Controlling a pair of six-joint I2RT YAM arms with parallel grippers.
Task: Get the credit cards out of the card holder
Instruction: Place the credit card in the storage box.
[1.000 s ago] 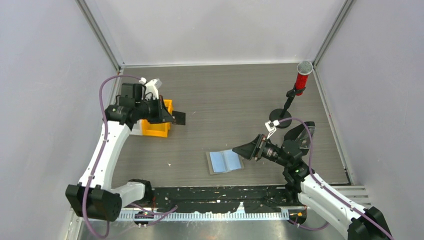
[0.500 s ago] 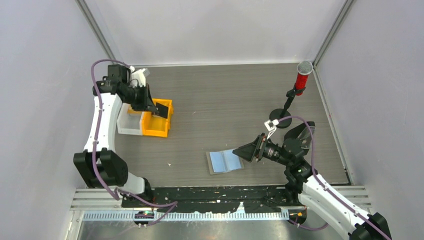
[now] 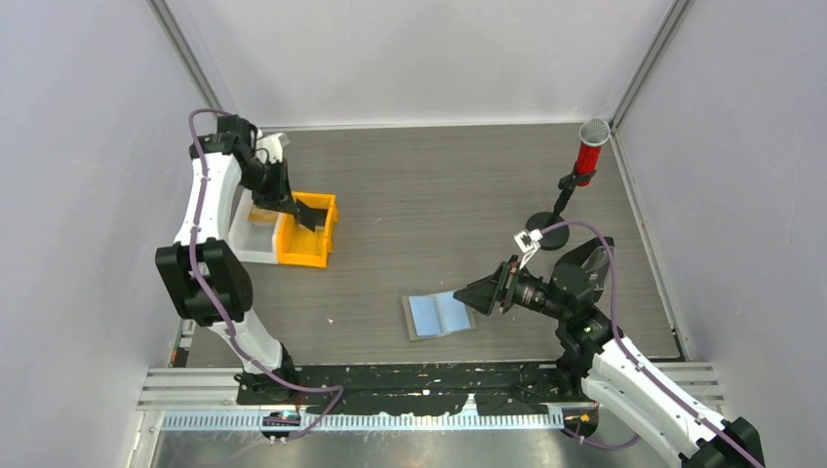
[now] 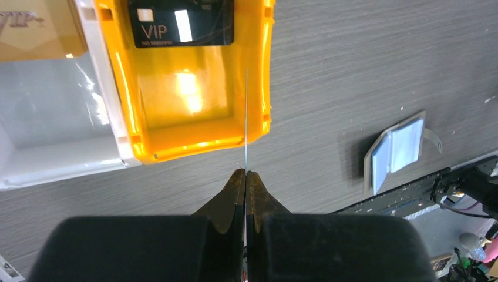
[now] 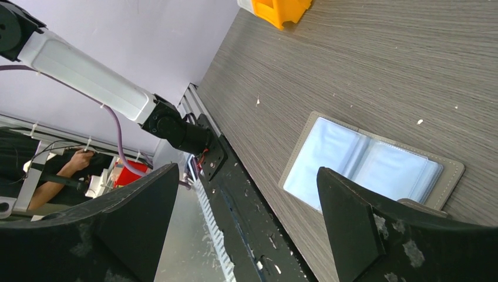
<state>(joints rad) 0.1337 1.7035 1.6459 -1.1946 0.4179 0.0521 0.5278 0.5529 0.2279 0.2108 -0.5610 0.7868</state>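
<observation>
The step in hand looks like dropping off a card that is out of the holder. The left gripper [image 4: 245, 173] has its fingers pressed together on a thin card [image 4: 245, 117], seen edge-on from the wrist and dark from overhead. It holds the card upright above the orange bin [image 4: 194, 144], close to the bin's right wall. A black card [image 4: 181, 23] marked VIP already lies flat in that bin, and the white bin [image 4: 59, 161] touches it on the left. The card holder [image 3: 439, 314] lies spread flat on the table [image 3: 439, 185], near the front edge and well apart from the bins. Both of its panels show pale blue, though I cannot tell whether those are cards or empty sleeves. The right gripper [image 5: 248, 171] hangs at the holder's right edge with its fingers wide apart and nothing in them; contact cannot be judged. Next, the left fingers probably need to part so the card falls inside rather than catching the right wall.
</observation>
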